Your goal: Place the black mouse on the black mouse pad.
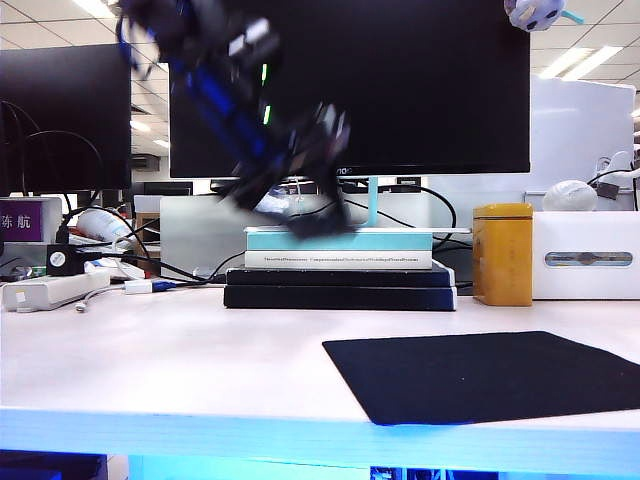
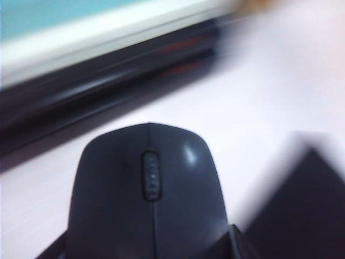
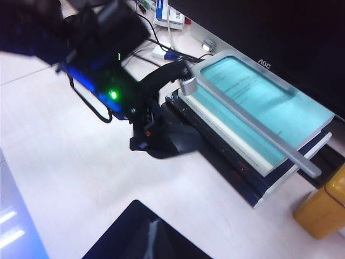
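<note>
My left jaws (image 3: 153,141) are clamped on the mouse (image 2: 148,189), holding it off the desk (image 1: 150,370) in front of the stacked books (image 1: 340,285). Its long axis runs straight out from my wrist, wheel end pointing away. The pad (image 1: 490,375) lies flat on the desk, lower and toward the right side from the mouse, its corner just beside it in my left wrist view. My right jaws are shut on nothing; my left arm is clearly nearer.
</note>
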`<move>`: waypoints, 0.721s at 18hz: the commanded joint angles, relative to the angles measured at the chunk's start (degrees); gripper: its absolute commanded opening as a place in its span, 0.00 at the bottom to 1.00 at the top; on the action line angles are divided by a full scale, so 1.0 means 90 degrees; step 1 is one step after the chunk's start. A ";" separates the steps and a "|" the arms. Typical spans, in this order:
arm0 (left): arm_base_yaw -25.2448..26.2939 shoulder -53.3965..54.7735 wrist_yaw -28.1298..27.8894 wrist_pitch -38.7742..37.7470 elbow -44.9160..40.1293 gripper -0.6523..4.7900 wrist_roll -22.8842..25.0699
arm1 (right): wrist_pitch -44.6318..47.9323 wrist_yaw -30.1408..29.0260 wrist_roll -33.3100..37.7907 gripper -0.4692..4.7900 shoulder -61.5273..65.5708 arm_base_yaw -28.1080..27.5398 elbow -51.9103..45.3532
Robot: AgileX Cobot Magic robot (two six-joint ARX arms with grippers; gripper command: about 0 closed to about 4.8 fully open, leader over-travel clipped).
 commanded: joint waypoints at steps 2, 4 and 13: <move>-0.0517 -0.0097 0.0566 -0.1035 0.0610 0.60 0.1328 | 0.0131 0.0029 0.0027 0.09 -0.0024 0.0000 0.0036; -0.0913 -0.0095 0.0478 -0.1547 0.0602 0.60 0.1877 | 0.0216 0.0032 0.0027 0.09 -0.0024 -0.0002 0.0041; -0.2273 0.0206 -0.0634 -0.1326 0.0593 0.60 0.2208 | 0.0240 0.0029 0.0029 0.09 -0.0029 -0.0002 0.0041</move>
